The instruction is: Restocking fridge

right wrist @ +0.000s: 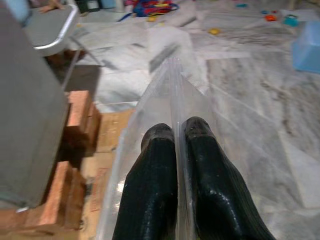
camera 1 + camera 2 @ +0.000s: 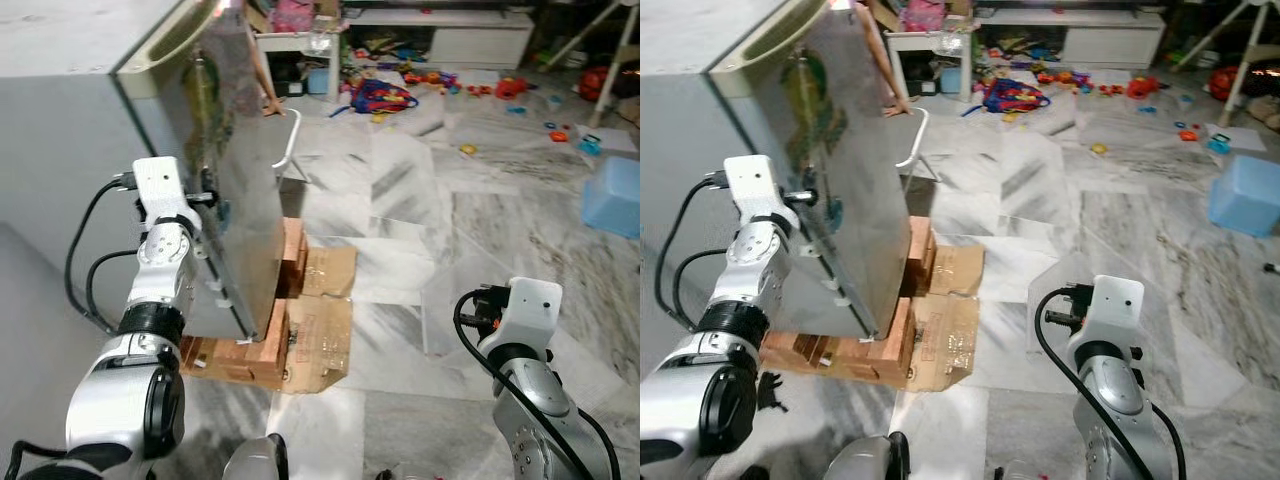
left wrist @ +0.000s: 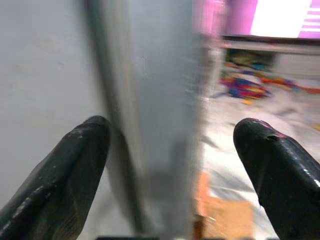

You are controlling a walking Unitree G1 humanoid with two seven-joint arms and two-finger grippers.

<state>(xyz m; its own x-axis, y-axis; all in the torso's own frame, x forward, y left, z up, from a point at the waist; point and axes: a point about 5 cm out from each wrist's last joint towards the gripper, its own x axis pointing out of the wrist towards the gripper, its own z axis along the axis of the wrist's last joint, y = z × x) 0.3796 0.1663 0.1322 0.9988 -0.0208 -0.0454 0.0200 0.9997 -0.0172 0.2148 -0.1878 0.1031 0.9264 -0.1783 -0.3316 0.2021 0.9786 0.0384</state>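
1. R gripper (image 1: 177, 132), low at robot's right: fingers (image 1: 150, 190) pinched closed on a clear plastic sheet/tray (image 1: 170, 85), thin edge clamped between them; the sheet reaches fwd over the marble floor (image 2: 500, 250).
2. L gripper (image 3: 172, 137), raised at fridge door (image 2: 235, 170) edge: fingers spread open, one on each side of the door's edge; contact can't tell, view blurred.
3. Fridge (image 2: 60, 120) at robot's left, grey body, door shut; stickers on door face, no readable text.
4. Fridge base sits on bricks (image 2: 285, 265) atop flattened cardboard (image 2: 325, 300); no readable print on it.
5. Floor room: open marble to the right and fwd of door.
6. Mid: metal-frame chair (image 2: 285, 140) just beyond door; blue tub (image 2: 612, 195) at right.
7. Far: toys (image 2: 385, 95) scattered on floor, white shelf unit (image 2: 480, 35) behind.
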